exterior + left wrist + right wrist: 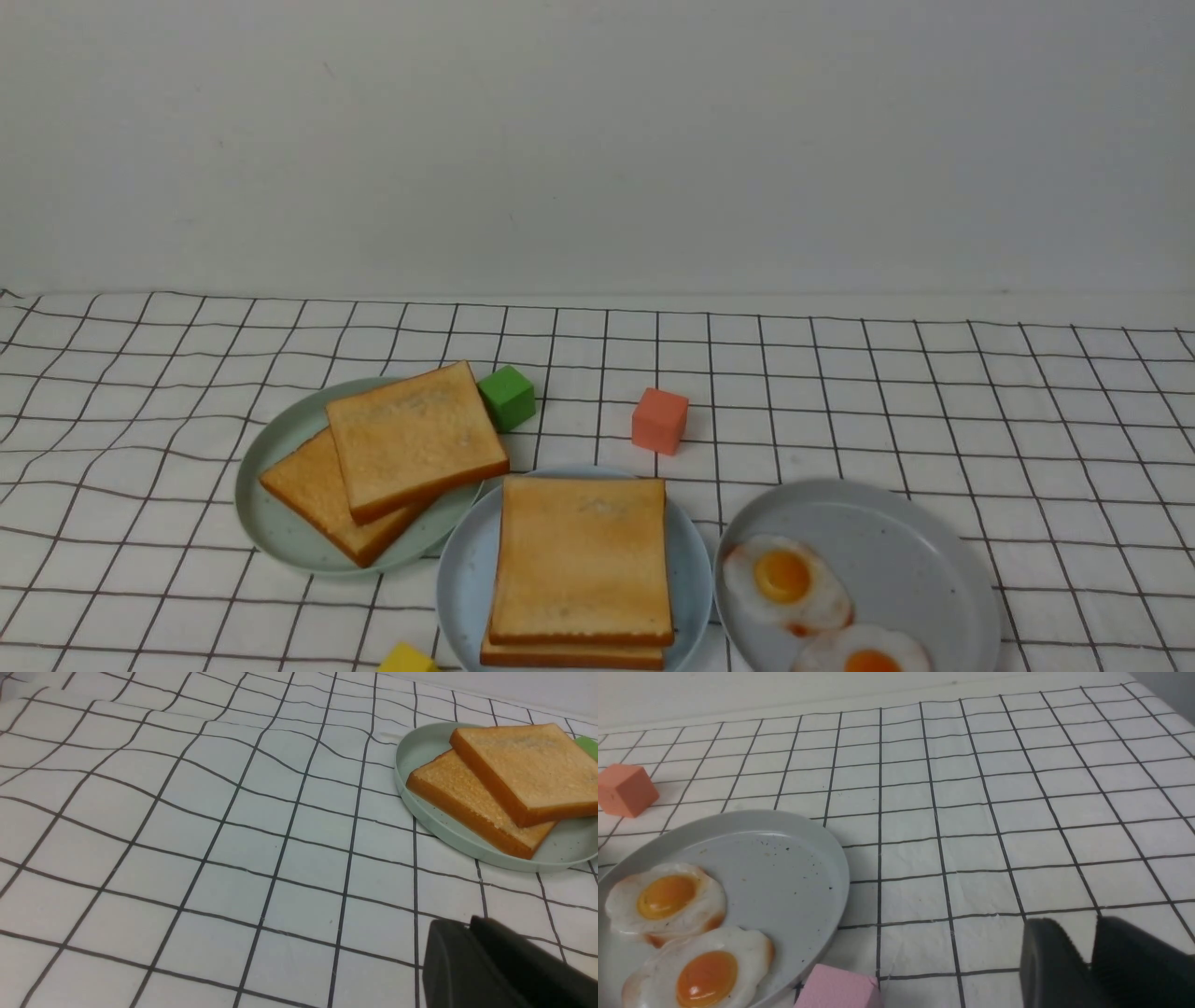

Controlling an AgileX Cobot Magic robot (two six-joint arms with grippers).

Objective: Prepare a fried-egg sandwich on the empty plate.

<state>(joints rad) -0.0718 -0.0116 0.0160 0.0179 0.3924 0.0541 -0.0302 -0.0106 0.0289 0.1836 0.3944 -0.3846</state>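
The fried-egg sandwich (pixel 581 560), two stacked golden toast slices, lies on the light-blue plate (pixel 462 569) at the front centre. I cannot see whether anything lies between the slices. Neither gripper shows in the front view. My left gripper (pixel 469 924) hovers over bare cloth, away from the pale green plate (pixel 420 751); its fingers are pressed together and empty. My right gripper (pixel 1080 926) hovers over cloth beside the grey plate (pixel 784 858); its fingers stand a narrow gap apart and hold nothing.
The pale green plate (pixel 280 523) holds two loose toast slices (pixel 411 434). The grey plate (pixel 896 541) holds two fried eggs (pixel 784 579). A green cube (pixel 507 397), a red cube (pixel 659 420), a yellow cube (pixel 406 659) and a pink cube (pixel 838 987) lie around.
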